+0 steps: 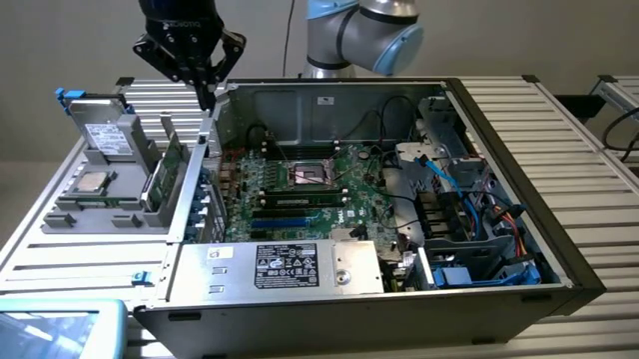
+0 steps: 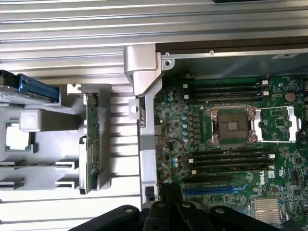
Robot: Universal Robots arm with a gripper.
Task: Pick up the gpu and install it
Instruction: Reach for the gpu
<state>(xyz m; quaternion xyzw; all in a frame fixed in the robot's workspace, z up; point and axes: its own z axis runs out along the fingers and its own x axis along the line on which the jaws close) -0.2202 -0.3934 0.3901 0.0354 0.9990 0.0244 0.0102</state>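
Green and thin on its edge, the gpu (image 1: 160,176) stands in a slot of the grey holder (image 1: 100,213) in the exterior view, just beside the open computer case (image 1: 519,292) on that view's left. The gripper (image 1: 206,96) hangs over the case's corner, above the gpu and apart from it, its jaws drawn together on nothing. A processor chip (image 1: 95,181) lies flat in the holder, and a labelled drive (image 1: 105,134) stands at its far end.

In the wrist view the gpu (image 2: 91,139) shows edge-on in the holder (image 2: 43,178), between the processor chip (image 2: 18,139) and the case wall (image 2: 144,96). The gripper (image 2: 169,195) sits closed and empty over the edge of the motherboard (image 2: 231,192).
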